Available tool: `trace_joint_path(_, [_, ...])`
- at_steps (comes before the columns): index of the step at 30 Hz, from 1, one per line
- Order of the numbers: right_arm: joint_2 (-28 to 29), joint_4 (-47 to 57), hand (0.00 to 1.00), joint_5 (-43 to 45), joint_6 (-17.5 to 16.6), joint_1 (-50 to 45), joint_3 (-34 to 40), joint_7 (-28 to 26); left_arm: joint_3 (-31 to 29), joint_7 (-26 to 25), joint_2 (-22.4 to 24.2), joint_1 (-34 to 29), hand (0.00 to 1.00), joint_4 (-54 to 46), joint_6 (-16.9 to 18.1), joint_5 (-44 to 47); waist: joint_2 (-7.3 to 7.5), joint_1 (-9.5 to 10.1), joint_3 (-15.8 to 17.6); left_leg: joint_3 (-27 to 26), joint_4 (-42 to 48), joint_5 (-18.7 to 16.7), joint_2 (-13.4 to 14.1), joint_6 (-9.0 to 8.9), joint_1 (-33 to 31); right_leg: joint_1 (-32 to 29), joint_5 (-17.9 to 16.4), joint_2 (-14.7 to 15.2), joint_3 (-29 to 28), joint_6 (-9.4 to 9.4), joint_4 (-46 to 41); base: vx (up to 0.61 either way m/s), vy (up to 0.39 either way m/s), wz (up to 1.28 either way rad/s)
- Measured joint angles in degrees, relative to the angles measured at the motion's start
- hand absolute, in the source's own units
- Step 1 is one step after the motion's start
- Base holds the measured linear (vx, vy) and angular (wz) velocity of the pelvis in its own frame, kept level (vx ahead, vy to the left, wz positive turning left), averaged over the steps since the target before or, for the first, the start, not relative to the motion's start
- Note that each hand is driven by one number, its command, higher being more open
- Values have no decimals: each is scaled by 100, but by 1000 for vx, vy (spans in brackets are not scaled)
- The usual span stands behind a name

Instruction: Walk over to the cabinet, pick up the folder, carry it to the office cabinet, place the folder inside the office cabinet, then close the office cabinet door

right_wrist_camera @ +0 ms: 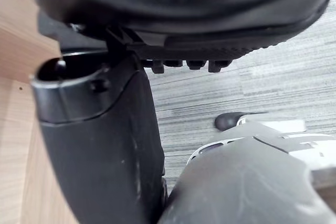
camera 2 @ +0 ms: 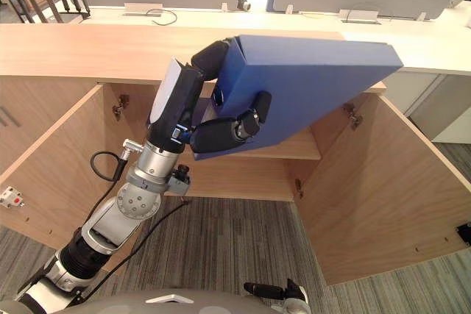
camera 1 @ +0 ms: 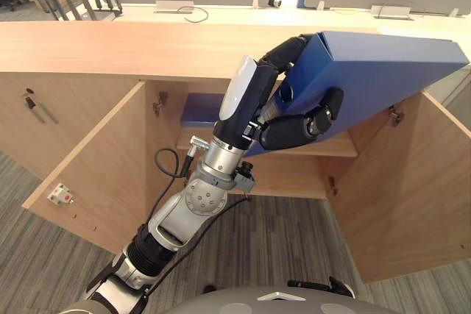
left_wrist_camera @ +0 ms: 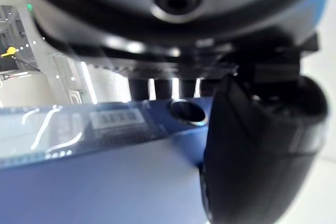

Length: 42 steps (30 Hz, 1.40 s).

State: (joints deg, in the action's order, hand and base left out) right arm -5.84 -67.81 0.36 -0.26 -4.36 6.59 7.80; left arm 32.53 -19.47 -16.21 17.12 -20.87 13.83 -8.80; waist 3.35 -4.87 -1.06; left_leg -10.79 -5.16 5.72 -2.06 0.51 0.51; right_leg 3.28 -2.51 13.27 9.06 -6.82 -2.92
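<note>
My left hand (camera 1: 250,108) is raised in front of the open office cabinet and is shut on a large blue folder (camera 1: 375,71). Its fingers (camera 1: 298,129) curl over the folder's top edge and the thumb presses across its front face. The folder (camera 2: 309,79) is tilted and hangs at the level of the cabinet's top edge, before the upper compartment. In the left wrist view the folder's spine (left_wrist_camera: 105,182) with its round finger hole lies against the hand (left_wrist_camera: 257,145). My right hand (right_wrist_camera: 100,145) hangs low over the carpet and holds nothing.
Both cabinet doors stand wide open, the left door (camera 1: 96,159) and the right door (camera 1: 405,189). A wooden shelf (camera 1: 331,148) crosses the inside, with another blue item (camera 1: 200,108) lying at its left. The long wooden cabinet top (camera 1: 110,49) backs onto desks with grey partitions.
</note>
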Motion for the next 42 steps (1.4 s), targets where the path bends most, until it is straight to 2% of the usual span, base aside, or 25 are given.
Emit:
trace_joint_path(8, [2,0,100,-1,22,-1,-40,-9,-376,188,418,-118,0,7,3,1382,39,7,-34,9,-2,27,-21,12,-1,1,-6,28,4,-11,-9,-16,7,1])
trace_joint_path(15, [1,167,100,38,110,3,-272,-96,-439,831,507,-205,0,188,-1,3208,69,43,-37,9,-2,52,-38,33,-25,-31,-6,51,-2,-65,-12,0,0,0])
trace_joint_path(20, [-1,1906,100,895,93,-158,-319,-108,-723,1201,518,-355,0,268,-14,4411,69,-15,-47,-58,-1,77,-34,53,-134,-183,36,51,-85,-124,-10,-17,7,-7])
trace_joint_path(25, [19,3403,100,1703,-145,-170,235,60,-1093,1245,522,-627,0,268,-18,4963,91,-15,-48,-72,4,99,-47,68,-129,-196,65,54,-98,-160,-69,0,1,-2])
trace_joint_path(30, [138,4565,100,1863,-459,-152,1011,489,-1539,1244,535,-708,0,269,-20,5393,95,-14,-46,-66,1,99,-48,68,-113,-201,36,54,-86,-118,-119,0,0,0])
trace_joint_path(39, [151,4971,100,1743,-499,-144,1718,1081,-1812,1244,688,-939,0,268,-20,5424,56,-33,-52,-70,0,56,-40,8,-110,-219,-1,53,-83,-67,-121,0,0,0])
trace_joint_path(42, [150,5274,100,1275,-462,-143,1947,1235,-1977,1243,703,-1125,0,268,-21,5423,11,-34,-54,-69,0,54,-40,6,-112,-219,-1,53,-81,-67,-113,0,0,0])
